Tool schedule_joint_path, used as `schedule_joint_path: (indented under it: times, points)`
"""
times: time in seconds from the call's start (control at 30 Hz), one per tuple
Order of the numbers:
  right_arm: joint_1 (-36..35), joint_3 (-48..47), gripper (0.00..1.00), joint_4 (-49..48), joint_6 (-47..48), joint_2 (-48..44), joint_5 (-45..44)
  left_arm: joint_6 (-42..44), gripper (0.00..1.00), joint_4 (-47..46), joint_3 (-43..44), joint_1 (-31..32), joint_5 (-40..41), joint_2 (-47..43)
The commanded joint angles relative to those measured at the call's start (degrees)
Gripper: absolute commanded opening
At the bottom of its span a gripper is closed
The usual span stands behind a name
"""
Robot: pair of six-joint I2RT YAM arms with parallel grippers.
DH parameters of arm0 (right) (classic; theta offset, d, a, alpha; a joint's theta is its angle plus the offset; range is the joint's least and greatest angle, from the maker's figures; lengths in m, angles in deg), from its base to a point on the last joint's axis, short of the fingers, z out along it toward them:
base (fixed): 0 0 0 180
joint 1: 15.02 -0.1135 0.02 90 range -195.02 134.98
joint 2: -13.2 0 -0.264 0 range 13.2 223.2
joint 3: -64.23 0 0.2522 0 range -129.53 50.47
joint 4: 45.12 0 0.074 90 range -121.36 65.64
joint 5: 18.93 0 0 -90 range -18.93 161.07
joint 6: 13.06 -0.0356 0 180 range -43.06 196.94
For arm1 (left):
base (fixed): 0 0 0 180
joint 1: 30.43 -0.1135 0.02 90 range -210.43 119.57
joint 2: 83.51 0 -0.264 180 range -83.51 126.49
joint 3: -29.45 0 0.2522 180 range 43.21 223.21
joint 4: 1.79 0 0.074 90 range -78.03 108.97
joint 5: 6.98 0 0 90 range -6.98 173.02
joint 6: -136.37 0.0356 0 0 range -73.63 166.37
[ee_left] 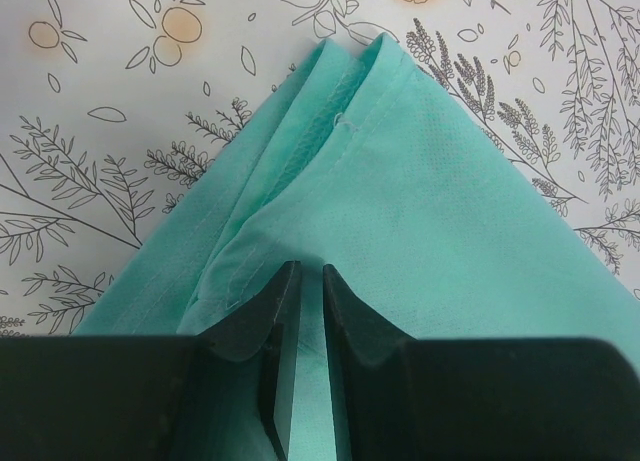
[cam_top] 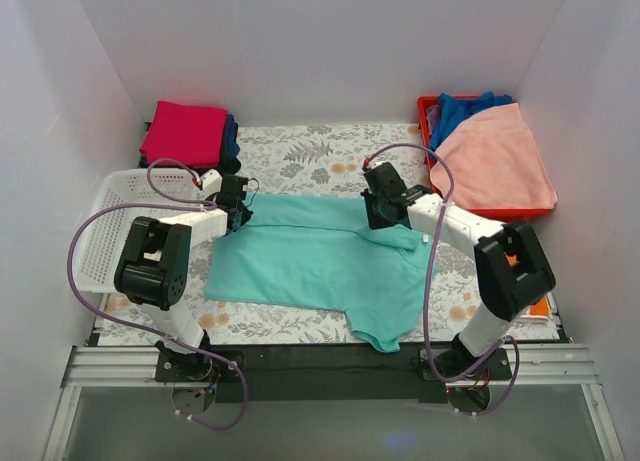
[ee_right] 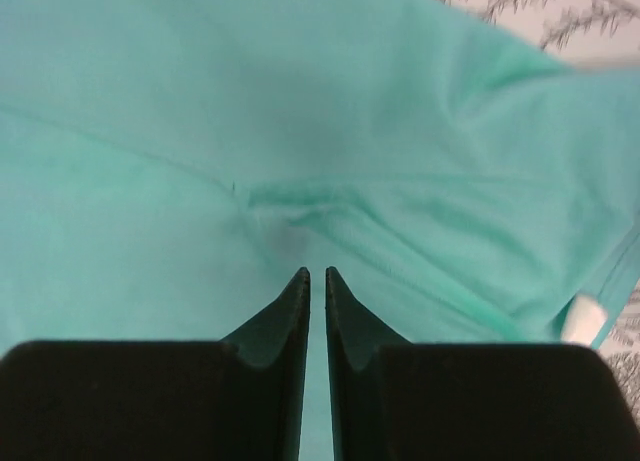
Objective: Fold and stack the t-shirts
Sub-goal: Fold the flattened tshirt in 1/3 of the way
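Observation:
A mint-teal t-shirt (cam_top: 310,261) lies spread on the floral table cover, one sleeve hanging toward the near edge. My left gripper (cam_top: 240,209) is at its far left corner. In the left wrist view the narrow jaws (ee_left: 305,269) pinch the teal cloth (ee_left: 450,231), which bunches up against them. My right gripper (cam_top: 378,213) is at the shirt's far right part. In the right wrist view wrinkles in the cloth (ee_right: 200,131) run together at its nearly closed fingertips (ee_right: 317,273). A folded magenta t-shirt (cam_top: 185,131) lies on a dark blue one (cam_top: 231,136) at the back left.
A white slatted basket (cam_top: 100,231) stands at the left, close to my left arm. At the back right, a red bin (cam_top: 425,111) holds a salmon-pink cloth (cam_top: 495,161) and a blue cloth (cam_top: 470,106). White walls close in three sides.

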Motion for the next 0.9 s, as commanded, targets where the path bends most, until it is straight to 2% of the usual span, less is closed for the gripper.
schedule_joint_path:
  times: [0.0,0.17,0.3,0.87]
  points:
    - [1.3,-8.9,0.17,0.1,2.6,9.3,-2.8,0.0,0.14,5.1,-2.2,-0.1,-1.7,2.3]
    - [2.0,-15.1,0.17,1.0,2.7,17.6,-2.5,0.2,0.14,5.1,-2.3,-0.2,-1.9,2.5]
    - [2.0,-15.7,0.15,1.3,2.3,21.5,-1.8,0.4,0.14,5.2,-2.7,-0.2,-1.6,2.1]
    - [-2.1,-2.5,0.13,0.9,-0.8,7.5,-0.4,0.5,0.14,5.1,-2.9,-0.2,-1.1,1.9]
